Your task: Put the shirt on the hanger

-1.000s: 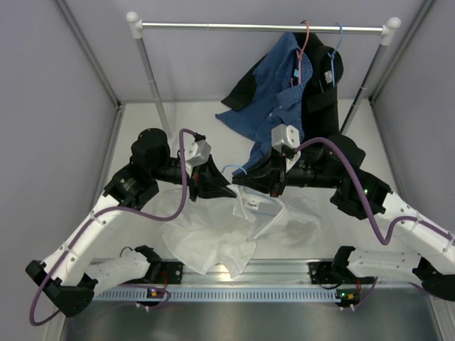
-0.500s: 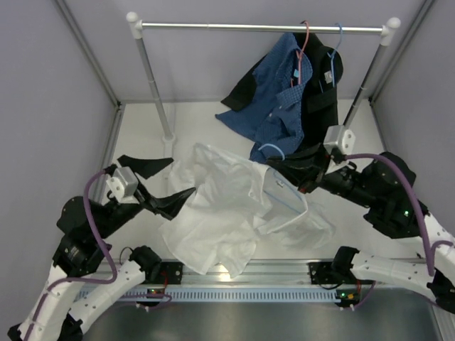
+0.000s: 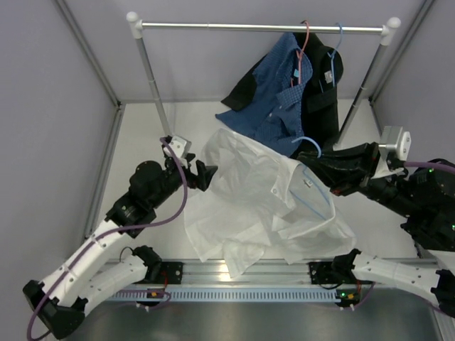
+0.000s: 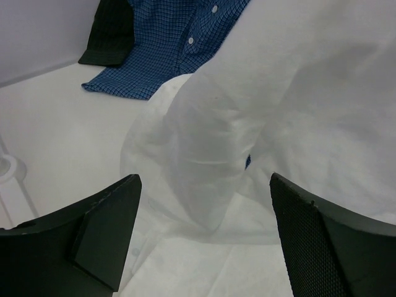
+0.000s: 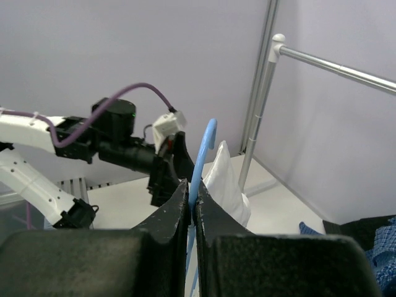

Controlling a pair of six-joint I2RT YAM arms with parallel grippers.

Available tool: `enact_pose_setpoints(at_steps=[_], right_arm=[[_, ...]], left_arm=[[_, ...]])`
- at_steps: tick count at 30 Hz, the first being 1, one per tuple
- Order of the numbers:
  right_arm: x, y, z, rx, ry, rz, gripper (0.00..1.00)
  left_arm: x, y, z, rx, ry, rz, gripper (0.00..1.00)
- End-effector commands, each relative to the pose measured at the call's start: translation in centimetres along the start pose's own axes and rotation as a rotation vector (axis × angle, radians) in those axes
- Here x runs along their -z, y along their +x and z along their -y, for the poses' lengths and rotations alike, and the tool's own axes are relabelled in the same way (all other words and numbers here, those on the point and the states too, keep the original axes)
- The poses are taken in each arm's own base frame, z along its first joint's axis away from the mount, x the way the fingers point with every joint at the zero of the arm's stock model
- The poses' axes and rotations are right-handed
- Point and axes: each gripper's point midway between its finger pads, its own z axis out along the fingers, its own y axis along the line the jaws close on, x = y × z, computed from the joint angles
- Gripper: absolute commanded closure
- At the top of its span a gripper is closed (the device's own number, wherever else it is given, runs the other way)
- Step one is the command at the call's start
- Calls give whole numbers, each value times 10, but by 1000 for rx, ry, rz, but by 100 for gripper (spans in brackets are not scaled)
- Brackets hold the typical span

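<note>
One pale counter [image 3: 142, 142] carries the whole scene, and the white shirt [image 3: 249, 213] lies crumpled and spread across its middle, one side lifted off the surface. Beyond the shirt a clothes rail [image 3: 263, 27] spans the back wall. From the rail, just behind the shirt's far edge, hang a blue checked shirt [image 3: 274, 106] and, to that one's right, a black garment [image 3: 325, 92]. The checked shirt's hem comes down close to the white shirt.

At the shirt's left edge the left tool [image 4: 204, 185] points into the cloth with its jaws spread wide. A fold of sleeve bulges in front of the gap, and nothing is gripped.

At the shirt's right edge the right tool [image 5: 192, 192] is pinched tight on the light-blue hanger [image 5: 203, 151], just below its hook. The hanger's thin wire runs down along the shirt's collar; whether it passes inside the collar cannot be told.

Smallest, a red hanger [image 3: 304, 42] holds the checked shirt on the rail.
</note>
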Motion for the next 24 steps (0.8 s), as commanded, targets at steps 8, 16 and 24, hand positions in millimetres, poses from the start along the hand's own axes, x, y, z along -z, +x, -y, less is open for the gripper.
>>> enact_pose_setpoints(at_steps=[8, 16, 24], right_arm=[[23, -44, -4, -11, -12, 90, 100], [20, -12, 5, -9, 37, -40, 100], [30, 34, 1, 20, 14, -177, 100]], left_arm=[[-49, -55, 11, 35, 45, 220, 22], [-55, -68, -28, 22, -186, 198, 100], [-12, -103, -100, -32, -528, 80, 100]])
